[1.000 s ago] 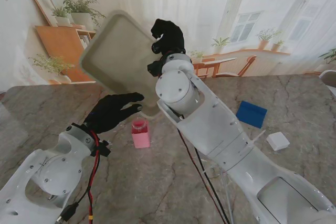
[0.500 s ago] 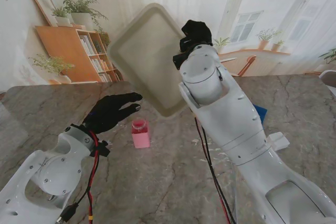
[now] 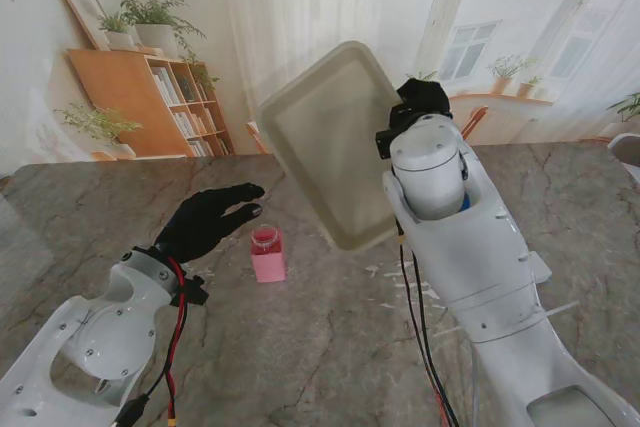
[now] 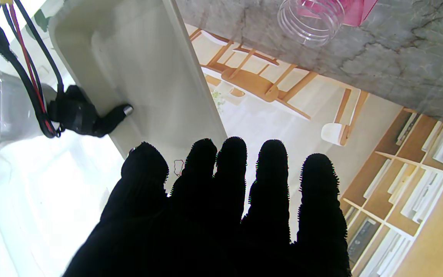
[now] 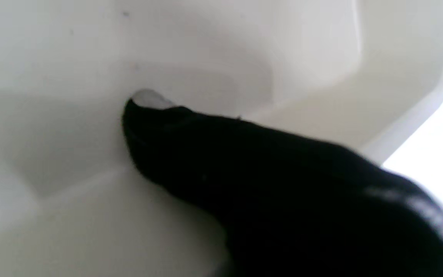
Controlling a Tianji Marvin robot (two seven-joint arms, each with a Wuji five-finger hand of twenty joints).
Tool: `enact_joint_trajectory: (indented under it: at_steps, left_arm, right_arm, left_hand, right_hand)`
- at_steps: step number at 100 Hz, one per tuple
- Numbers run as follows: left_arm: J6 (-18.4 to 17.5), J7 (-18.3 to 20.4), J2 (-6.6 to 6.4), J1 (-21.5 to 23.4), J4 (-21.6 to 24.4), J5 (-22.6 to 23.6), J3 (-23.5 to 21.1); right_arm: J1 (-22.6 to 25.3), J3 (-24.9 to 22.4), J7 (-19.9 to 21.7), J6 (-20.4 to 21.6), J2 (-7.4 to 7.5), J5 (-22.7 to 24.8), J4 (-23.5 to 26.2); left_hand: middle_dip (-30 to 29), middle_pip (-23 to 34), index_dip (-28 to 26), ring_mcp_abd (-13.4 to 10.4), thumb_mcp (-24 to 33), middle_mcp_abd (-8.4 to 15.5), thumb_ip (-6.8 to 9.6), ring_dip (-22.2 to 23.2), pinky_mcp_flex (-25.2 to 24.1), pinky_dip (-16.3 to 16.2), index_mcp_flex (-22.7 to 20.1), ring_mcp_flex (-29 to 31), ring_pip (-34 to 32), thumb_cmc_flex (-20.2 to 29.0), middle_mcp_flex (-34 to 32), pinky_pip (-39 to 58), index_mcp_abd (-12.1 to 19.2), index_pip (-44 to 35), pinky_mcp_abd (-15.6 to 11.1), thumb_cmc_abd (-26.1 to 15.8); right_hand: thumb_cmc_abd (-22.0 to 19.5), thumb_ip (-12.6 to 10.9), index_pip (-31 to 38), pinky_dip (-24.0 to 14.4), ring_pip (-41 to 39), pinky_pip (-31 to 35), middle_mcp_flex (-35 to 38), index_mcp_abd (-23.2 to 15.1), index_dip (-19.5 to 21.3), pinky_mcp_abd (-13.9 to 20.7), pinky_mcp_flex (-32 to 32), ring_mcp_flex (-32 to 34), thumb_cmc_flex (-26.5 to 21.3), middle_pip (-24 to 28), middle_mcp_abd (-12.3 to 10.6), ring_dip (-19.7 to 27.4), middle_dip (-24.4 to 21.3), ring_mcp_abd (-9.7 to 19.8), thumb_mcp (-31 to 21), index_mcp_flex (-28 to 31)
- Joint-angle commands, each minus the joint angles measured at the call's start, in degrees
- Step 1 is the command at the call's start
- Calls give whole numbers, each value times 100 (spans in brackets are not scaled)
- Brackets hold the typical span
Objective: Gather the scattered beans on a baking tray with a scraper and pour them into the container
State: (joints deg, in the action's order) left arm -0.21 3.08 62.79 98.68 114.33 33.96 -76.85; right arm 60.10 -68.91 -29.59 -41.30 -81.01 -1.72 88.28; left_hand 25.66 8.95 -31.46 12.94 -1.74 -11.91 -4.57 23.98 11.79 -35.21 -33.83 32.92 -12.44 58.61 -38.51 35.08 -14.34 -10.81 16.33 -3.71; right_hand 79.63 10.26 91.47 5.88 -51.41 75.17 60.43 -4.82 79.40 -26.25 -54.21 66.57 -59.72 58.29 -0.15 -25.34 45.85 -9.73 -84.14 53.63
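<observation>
Since a second ago the right arm has swung the baking tray (image 3: 335,142) from above the left side of the counter (image 3: 90,207) across toward the right, clear of the container; the left hand has barely shifted.

Nearest, the two white arms rise from the bottom corners of the stand view. The left hand (image 3: 205,219) hovers palm down over the counter, fingers (image 4: 271,169) extended side by side and holding nothing. Just to its right stands the pink container (image 3: 266,253), upright on the counter, mouth open; its contents cannot be made out. A few pale specks lie on the counter to the right of the container, too small to identify.

Farther off, the right hand (image 3: 418,104) is clamped on the edge of the baking tray, one finger pressed against its inner wall in the right wrist view. Tray is held aloft, steeply tilted, its hollow side facing the robot.
</observation>
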Motion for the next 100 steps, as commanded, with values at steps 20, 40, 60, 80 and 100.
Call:
enact_joint_trajectory:
  at_steps: [20, 40, 60, 80, 100]
  left_arm:
    - [-18, -125, 48, 133, -96, -70, -21]
    - [-17, -274, 79, 177, -134, -111, -17]
    - [-10, -374, 103, 166, -202, -172, 24]
    - [-10, -455, 121, 156, -289, -216, 54]
    - [18, -499, 130, 186, -317, -221, 55]
  right_arm:
    - [686, -363, 204, -166, 155, 7, 84]
    - [1093, -610, 253, -337, 150, -202, 108]
    - [1341, -794, 191, -483, 94, -374, 11]
    - [1488, -873, 190, -531, 72, -471, -161]
    - [1506, -936, 105, -585, 2, -644, -413]
  left_hand:
    - [-49, -91, 76, 37, -66, 72, 219, -38, -31, -3, -24, -35, 90, 71, -37, -10, -22, 32, 53, 12]
    - [-48, -90, 75, 45, -67, 61, 219, -37, -29, -5, -32, -36, 90, 68, -39, -7, -22, 29, 60, 13]
    - [-49, -92, 77, 33, -71, 77, 218, -35, -16, -9, -27, -31, 87, 62, -36, 3, -25, 31, 43, 12]
    - [-48, -91, 76, 55, -68, 68, 219, -33, -22, -10, -37, -30, 86, 70, -40, 5, -37, 28, 53, 22]
    - [-47, -88, 77, 62, -68, 54, 220, -32, -24, -11, -41, -32, 85, 74, -46, 7, -40, 27, 56, 25]
  right_hand:
    - [-165, -568, 263, -562, -1556, 2620, 439, 65, 54, 505, -779, 564, -725, 847, -608, -586, 318, 793, -582, 143]
    - [-128, -584, 265, -562, -1594, 2667, 435, 121, 41, 486, -801, 557, -739, 849, -571, -578, 319, 753, -582, 134]
    - [-114, -613, 265, -552, -1636, 2705, 417, 175, 28, 495, -813, 539, -743, 849, -537, -558, 321, 712, -582, 123]
    - [-116, -630, 259, -552, -1650, 2727, 387, 202, 18, 531, -817, 530, -739, 846, -514, -543, 320, 705, -582, 101]
    - [-157, -694, 154, -581, -1654, 2785, 192, 300, -8, 683, -827, 479, -710, 709, -345, -516, 208, 704, -582, -114]
